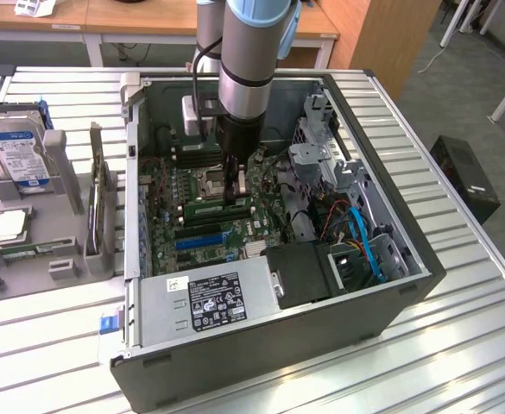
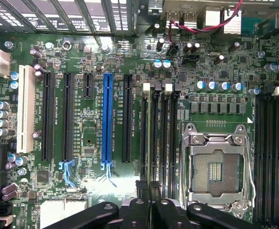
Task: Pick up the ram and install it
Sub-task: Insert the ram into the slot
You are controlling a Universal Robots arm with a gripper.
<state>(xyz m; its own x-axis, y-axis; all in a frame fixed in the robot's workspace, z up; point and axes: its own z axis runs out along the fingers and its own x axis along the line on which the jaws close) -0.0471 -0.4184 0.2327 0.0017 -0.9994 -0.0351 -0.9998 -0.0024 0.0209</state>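
The exterior view looks down slantwise on the whole open computer case (image 1: 278, 345); the wrist view faces straight down, close over its motherboard (image 2: 89, 138), seen in both

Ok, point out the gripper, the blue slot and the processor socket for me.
gripper (image 2: 148, 187): wrist view, midway between its two black fingertips.
blue slot (image 2: 107, 119): wrist view, middle of its long blue body.
processor socket (image 2: 215, 168): wrist view, the pin field at its centre.

Power supply label (image 1: 215, 297): print unreadable
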